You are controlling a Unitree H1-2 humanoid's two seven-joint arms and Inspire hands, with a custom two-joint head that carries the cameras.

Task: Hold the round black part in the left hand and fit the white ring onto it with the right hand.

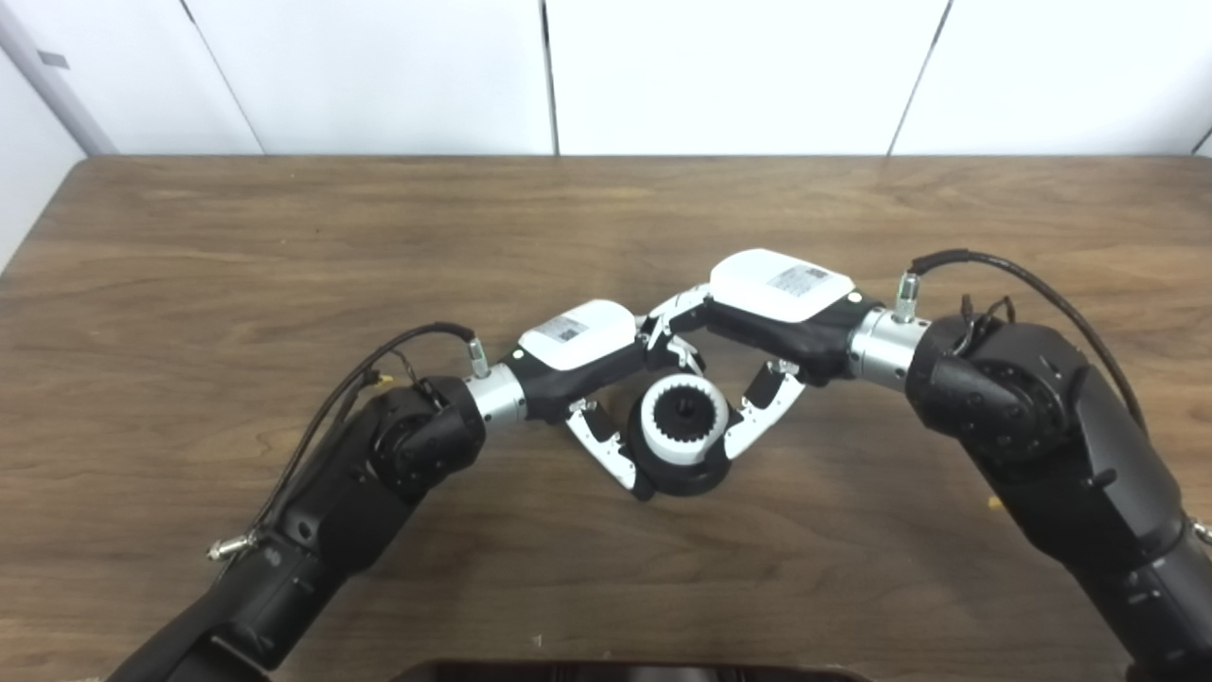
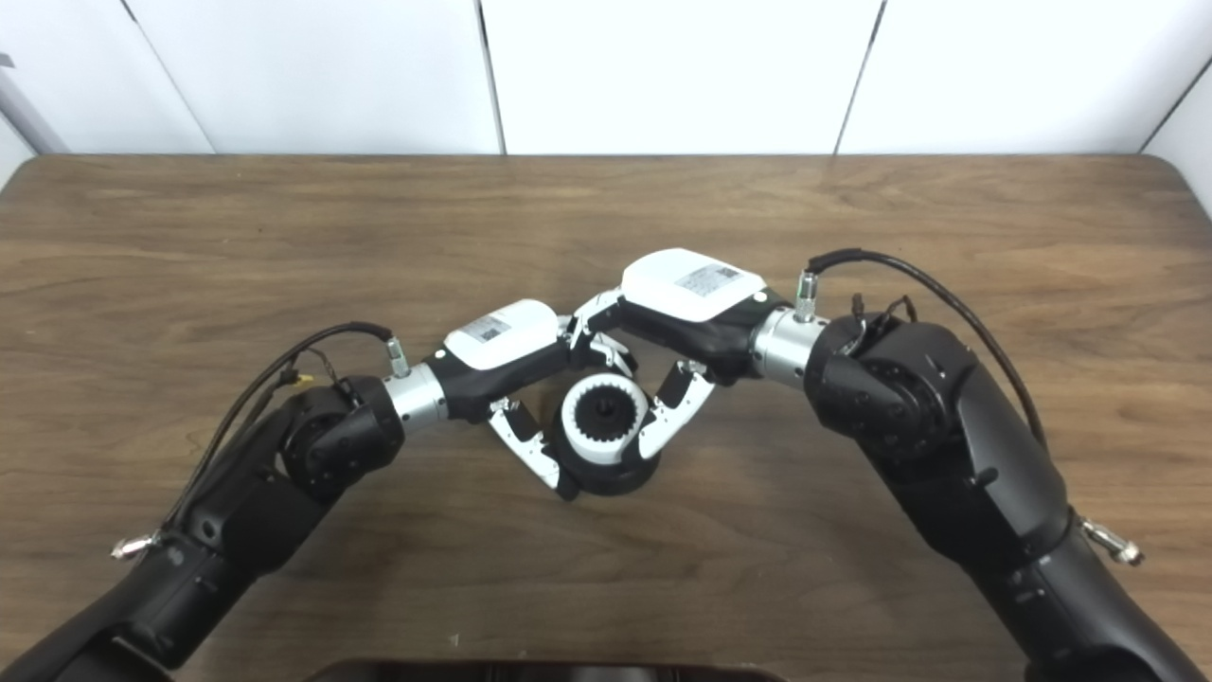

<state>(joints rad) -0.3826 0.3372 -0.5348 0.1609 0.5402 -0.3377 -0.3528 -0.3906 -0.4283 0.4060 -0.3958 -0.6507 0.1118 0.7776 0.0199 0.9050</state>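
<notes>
A round black part [image 1: 684, 477] sits at the middle of the wooden table [image 1: 284, 246], with a white toothed ring [image 1: 679, 417] seated on top of it. My left hand [image 1: 606, 379] wraps the black part from the left, its thumb under the part's left side. My right hand [image 1: 757, 332] comes in from the right, its fingers closed against the white ring's right side and back. Both also show in the right eye view, the ring [image 2: 604, 417] and the black part [image 2: 611, 474]. The fingers behind the ring are partly hidden.
Bare wooden tabletop lies all around the two hands. White wall panels [image 1: 720, 66] stand behind the table's far edge. A dark object's edge [image 1: 625, 673] shows at the bottom middle.
</notes>
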